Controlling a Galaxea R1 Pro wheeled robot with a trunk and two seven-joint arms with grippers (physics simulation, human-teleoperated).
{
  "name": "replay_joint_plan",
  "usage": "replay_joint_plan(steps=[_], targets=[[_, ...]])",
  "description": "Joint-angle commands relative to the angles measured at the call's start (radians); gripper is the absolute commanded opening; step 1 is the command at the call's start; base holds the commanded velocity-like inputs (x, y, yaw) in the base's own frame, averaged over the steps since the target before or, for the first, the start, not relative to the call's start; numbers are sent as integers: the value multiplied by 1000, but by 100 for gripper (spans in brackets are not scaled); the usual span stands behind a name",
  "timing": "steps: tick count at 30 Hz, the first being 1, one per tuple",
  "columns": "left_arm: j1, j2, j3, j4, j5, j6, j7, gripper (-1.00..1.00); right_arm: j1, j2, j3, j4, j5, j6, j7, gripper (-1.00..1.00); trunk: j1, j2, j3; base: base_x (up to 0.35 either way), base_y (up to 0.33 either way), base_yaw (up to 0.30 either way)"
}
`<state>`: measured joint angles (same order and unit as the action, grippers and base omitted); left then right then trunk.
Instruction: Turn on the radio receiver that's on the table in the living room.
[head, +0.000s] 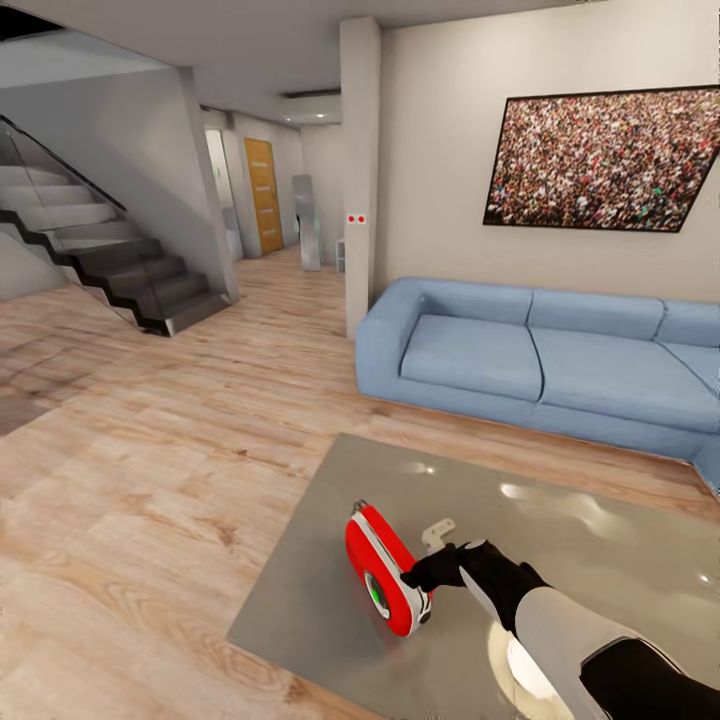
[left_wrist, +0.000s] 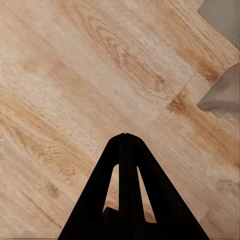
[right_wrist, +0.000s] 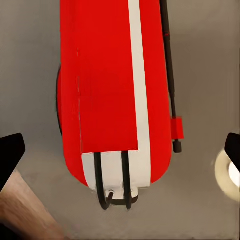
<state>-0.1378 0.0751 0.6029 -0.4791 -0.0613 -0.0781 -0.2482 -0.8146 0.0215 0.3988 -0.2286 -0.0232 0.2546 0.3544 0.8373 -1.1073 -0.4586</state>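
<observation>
Red radio receiver (head: 385, 572) beside right gripper (head: 425, 580)

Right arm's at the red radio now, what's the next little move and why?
Probably ease the right gripper down onto the radio to press it on: its jaws are spread wide to either side of the body, which stands on the grey table, and look not yet in contact.

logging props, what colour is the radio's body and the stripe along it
Red radio receiver with a white stripe, clearest in the right wrist view.
</observation>
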Motion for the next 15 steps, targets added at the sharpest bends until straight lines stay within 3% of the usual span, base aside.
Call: replay_joint_plan(steps=[1, 15], targets=[[0, 0, 0, 0, 0, 0, 0, -100, 0, 0, 0, 0, 0, 0, 0, 100, -4, 7, 3, -209, -71, 0], [1, 0, 0, 0, 0, 0, 1, -100, 0, 0, 0, 0, 0, -12, -4, 100, -58, 105, 47, -293, -156, 0]])
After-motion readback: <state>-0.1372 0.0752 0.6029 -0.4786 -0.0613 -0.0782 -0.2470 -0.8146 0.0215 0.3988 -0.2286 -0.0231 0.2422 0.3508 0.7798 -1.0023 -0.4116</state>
